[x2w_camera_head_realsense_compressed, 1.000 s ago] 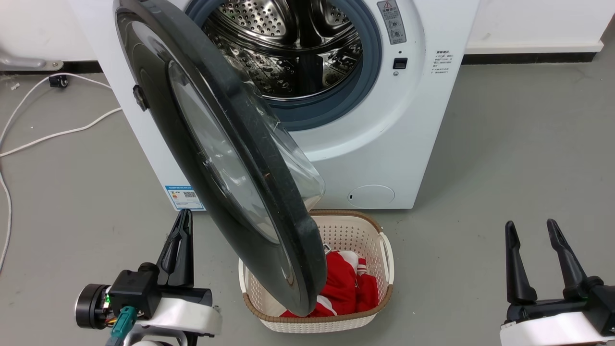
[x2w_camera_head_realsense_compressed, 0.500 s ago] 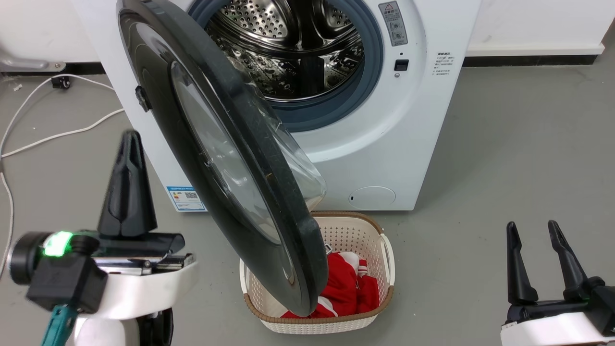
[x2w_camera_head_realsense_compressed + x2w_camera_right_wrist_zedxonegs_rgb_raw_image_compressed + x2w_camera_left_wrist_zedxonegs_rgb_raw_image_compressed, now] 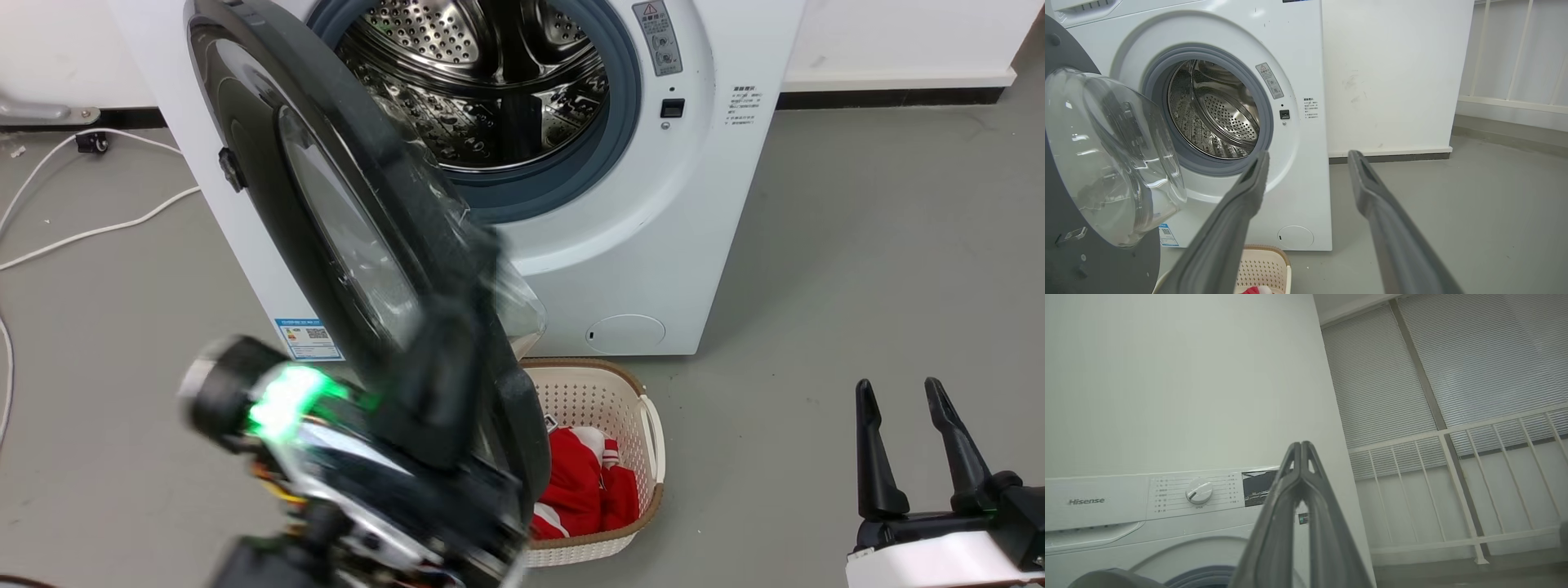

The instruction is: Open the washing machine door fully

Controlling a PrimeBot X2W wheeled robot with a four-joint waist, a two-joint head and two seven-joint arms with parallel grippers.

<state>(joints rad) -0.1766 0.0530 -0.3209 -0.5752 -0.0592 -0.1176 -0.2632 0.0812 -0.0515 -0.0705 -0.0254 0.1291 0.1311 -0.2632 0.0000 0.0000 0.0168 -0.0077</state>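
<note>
1. We take the washing machine as our landmark. Its steel drum lies exposed, so the latch is already released.
2. The washing machine door hangs from the machine's front on our left side. It stands out roughly square to that front, its clear bowl facing the drum opening.
3. The door's lower edge hangs above a pale basket that sits on the floor just in front of the machine and holds a red garment.
4. Our left gripper has its fingers pressed together with nothing between them. In the head view it is a blur in front of the door's lower edge, and we cannot tell whether it touches the door.
5. Our right gripper has its fingers spread and empty, well apart from the machine, out in front to the right.
6. We judge the task about half done. What remains is to swing the door further round towards the machine's left side until it stops.
</note>
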